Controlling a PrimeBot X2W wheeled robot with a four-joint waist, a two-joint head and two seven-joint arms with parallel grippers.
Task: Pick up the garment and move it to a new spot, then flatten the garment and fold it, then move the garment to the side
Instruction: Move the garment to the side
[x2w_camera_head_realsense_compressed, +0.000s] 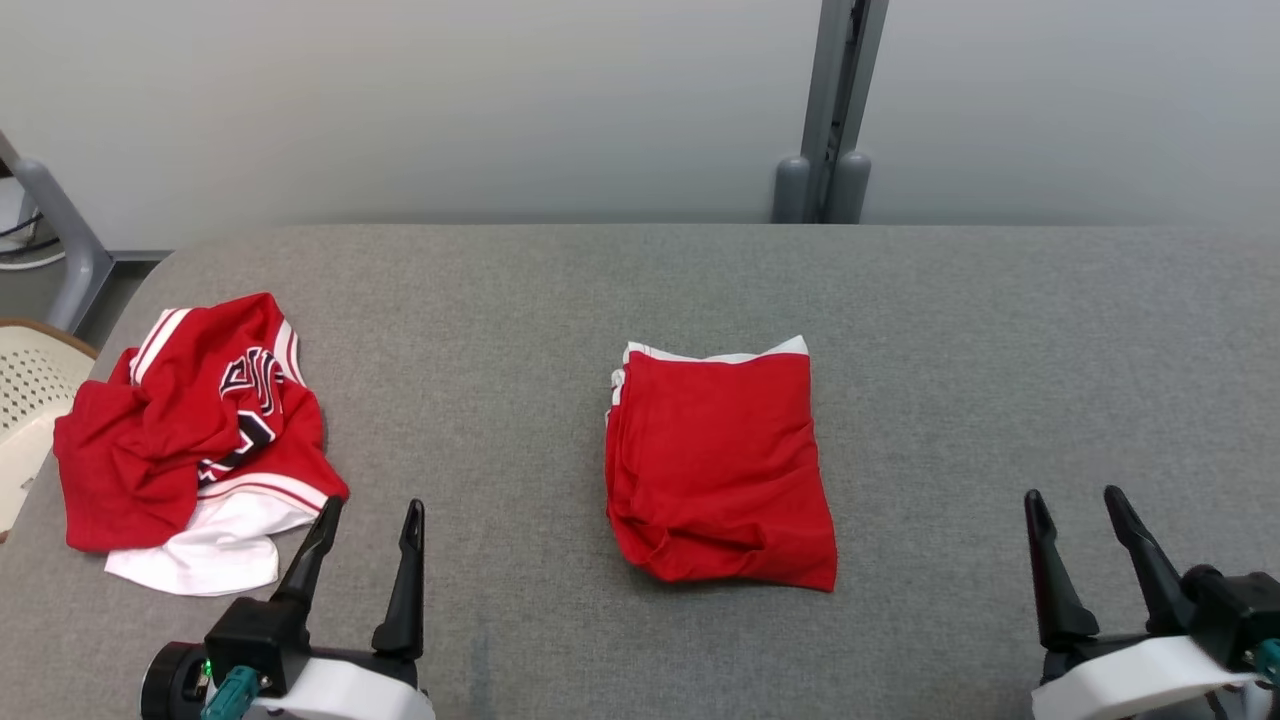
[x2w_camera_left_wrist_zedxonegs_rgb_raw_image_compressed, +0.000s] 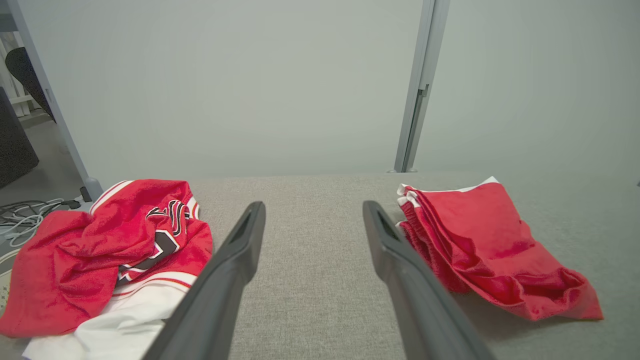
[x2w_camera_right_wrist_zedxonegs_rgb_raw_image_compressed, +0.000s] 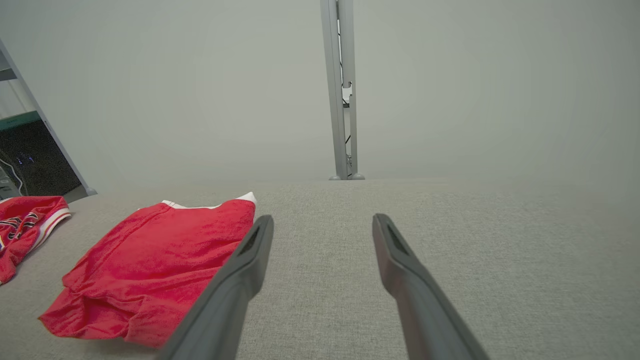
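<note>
Garments on desk: two, both red.
- Folded garment at centre, roughly square. White edge along far side, fold layers stacked at left side, near edge bunched.
- Crumpled jersey near left end of desk, heaped. White panel spilling out on near side, red-and-white striped trim.
- Well apart from each other, bare grey fabric between.

Grippers: two.
- Left gripper at near left, jaws spread wide, nothing between them. One finger overlapping near right corner of crumpled jersey in head view; touching or above it, cannot tell.
- Right gripper at near right, jaws spread wide, empty, well to the right of folded garment.

Posts: one grey post against far wall behind desk, two rounded feet at base.

View by view:
- From head: full outlines of both garments from above; pale perforated seat or basket off left end of desk, which of the two unclear.
- From left wrist: folded layers seen side-on as a stack; cables on floor beyond crumpled jersey.
- From right wrist: folded garment just left of the fingers, a corner of crumpled jersey at far left edge.

Writing: black lettering outlined in white on crumpled jersey, creased over, unreadable.
</note>
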